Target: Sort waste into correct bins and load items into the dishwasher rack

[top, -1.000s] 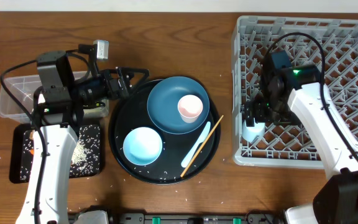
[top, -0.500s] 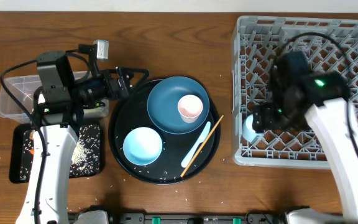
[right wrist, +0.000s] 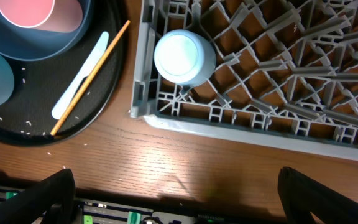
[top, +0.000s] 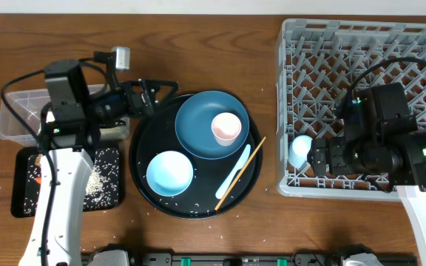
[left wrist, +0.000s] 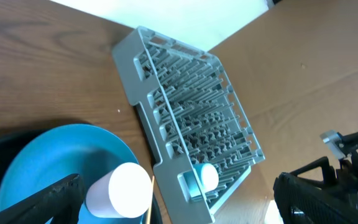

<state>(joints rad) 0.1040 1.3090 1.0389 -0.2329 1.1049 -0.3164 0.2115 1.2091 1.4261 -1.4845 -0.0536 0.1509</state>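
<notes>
Nearest you, your right claw [right wrist: 176, 180] hangs wide open and empty above the front of the rack [top: 361, 44]. Just beside it, the blue cup [top: 299, 150] sits upside down in the rack's front-left corner. On the round tray [top: 143, 148], the bowl [top: 170, 173], utensil [top: 237, 171] and chopstick [top: 257, 148] lie in front. Behind them the plate [top: 198, 125] carries the pink cup [top: 226, 128]. Your left claw [top: 167, 92], also open and empty, hovers over the tray's far-left rim.
</notes>
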